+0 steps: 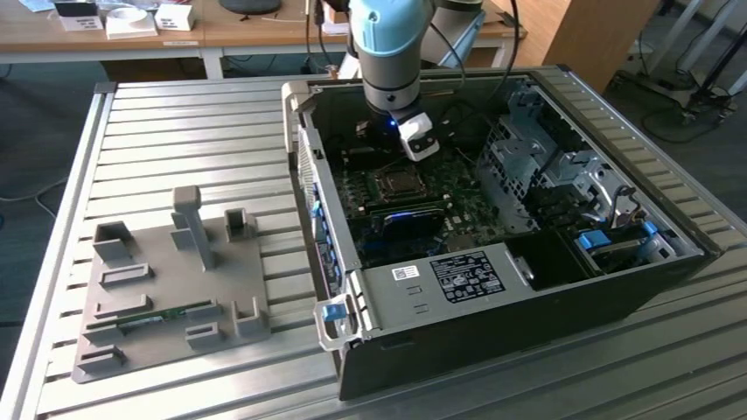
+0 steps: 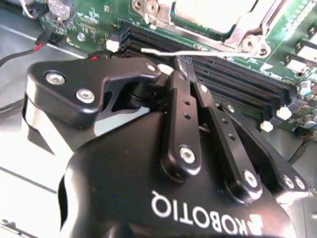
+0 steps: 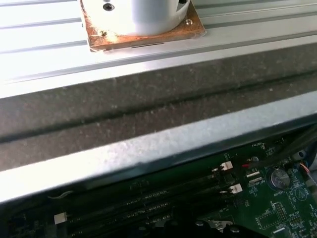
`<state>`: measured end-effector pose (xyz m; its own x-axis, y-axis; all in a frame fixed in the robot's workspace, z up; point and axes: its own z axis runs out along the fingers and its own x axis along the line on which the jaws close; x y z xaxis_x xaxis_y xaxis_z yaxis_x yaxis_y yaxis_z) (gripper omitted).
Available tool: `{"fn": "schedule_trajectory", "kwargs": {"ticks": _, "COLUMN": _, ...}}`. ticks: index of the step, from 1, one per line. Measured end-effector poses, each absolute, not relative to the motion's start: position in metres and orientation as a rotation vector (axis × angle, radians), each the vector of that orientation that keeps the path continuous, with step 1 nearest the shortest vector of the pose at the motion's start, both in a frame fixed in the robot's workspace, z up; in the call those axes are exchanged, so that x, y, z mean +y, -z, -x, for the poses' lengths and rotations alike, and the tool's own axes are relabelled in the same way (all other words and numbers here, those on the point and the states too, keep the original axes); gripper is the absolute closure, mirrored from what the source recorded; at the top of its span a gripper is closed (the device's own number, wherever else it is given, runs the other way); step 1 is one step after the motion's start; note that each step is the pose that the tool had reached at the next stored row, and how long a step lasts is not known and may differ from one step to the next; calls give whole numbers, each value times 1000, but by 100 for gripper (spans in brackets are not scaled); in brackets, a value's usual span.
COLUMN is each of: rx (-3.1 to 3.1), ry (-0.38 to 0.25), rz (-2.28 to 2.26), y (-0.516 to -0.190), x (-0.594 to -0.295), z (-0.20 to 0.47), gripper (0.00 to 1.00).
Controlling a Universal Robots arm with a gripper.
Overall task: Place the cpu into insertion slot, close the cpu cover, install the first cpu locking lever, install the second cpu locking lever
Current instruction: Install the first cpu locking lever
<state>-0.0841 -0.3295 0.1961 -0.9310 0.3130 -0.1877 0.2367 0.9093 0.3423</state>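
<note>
One cpu (image 2: pixel 205 15), four memory slots (image 2: pixel 237 79)

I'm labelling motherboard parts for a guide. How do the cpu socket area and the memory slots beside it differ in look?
In the second wrist view, the cpu cover is a shiny silvery metal frame around a pale square chip; the memory slots are long, narrow, black plastic strips with white end clips. The cover is squarish, the slots run in parallel rows. Both sit on the green motherboard.
</note>
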Motion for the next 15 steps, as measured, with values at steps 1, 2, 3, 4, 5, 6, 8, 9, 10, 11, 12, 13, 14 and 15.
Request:
{"fn": "schedule_trajectory", "kwargs": {"ticks": 1, "rx": 2833, "ry": -465, "rz": -414, "y": -196, "x": -329, "z": 84, "gripper": 89}}
{"fn": "schedule_trajectory", "kwargs": {"ticks": 2, "rx": 2834, "ry": -464, "rz": -414, "y": -197, "x": -329, "z": 84, "gripper": 89}}
{"fn": "schedule_trajectory", "kwargs": {"ticks": 3, "rx": 2834, "ry": -465, "rz": -414, "y": -198, "x": -329, "z": 84, "gripper": 89}}
{"fn": "schedule_trajectory", "kwargs": {"ticks": 4, "rx": 2833, "ry": -465, "rz": -414, "y": -199, "x": -329, "z": 84, "gripper": 89}}
{"fn": "schedule_trajectory", "kwargs": {"ticks": 5, "rx": 2833, "ry": -465, "rz": -414, "y": -201, "x": -329, "z": 84, "gripper": 89}}
{"fn": "schedule_trajectory", "kwargs": {"ticks": 6, "rx": 2833, "ry": -466, "rz": -414, "y": -203, "x": -329, "z": 84, "gripper": 89}}
{"fn": "schedule_trajectory", "kwargs": {"ticks": 8, "rx": 2833, "ry": -466, "rz": -415, "y": -206, "x": -329, "z": 84, "gripper": 89}}
{"fn": "schedule_trajectory", "kwargs": {"ticks": 9, "rx": 2833, "ry": -467, "rz": -415, "y": -206, "x": -329, "z": 84, "gripper": 89}}
{"fn": "schedule_trajectory", "kwargs": {"ticks": 10, "rx": 2833, "ry": -467, "rz": -415, "y": -206, "x": -329, "z": 84, "gripper": 89}}
{"fn": "schedule_trajectory", "kwargs": {"ticks": 11, "rx": 2832, "ry": -468, "rz": -414, "y": -206, "x": -329, "z": 84, "gripper": 89}}
{"fn": "schedule_trajectory", "kwargs": {"ticks": 12, "rx": 2831, "ry": -470, "rz": -414, "y": -206, "x": -329, "z": 85, "gripper": 89}}
{"fn": "schedule_trajectory", "kwargs": {"ticks": 13, "rx": 2830, "ry": -473, "rz": -414, "y": -206, "x": -329, "z": 86, "gripper": 89}}
{"fn": "schedule_trajectory", "kwargs": {"ticks": 14, "rx": 2828, "ry": -477, "rz": -414, "y": -205, "x": -329, "z": 86, "gripper": 89}}
{"fn": "schedule_trajectory", "kwargs": {"ticks": 15, "rx": 2828, "ry": -481, "rz": -415, "y": -205, "x": -329, "z": 87, "gripper": 89}}
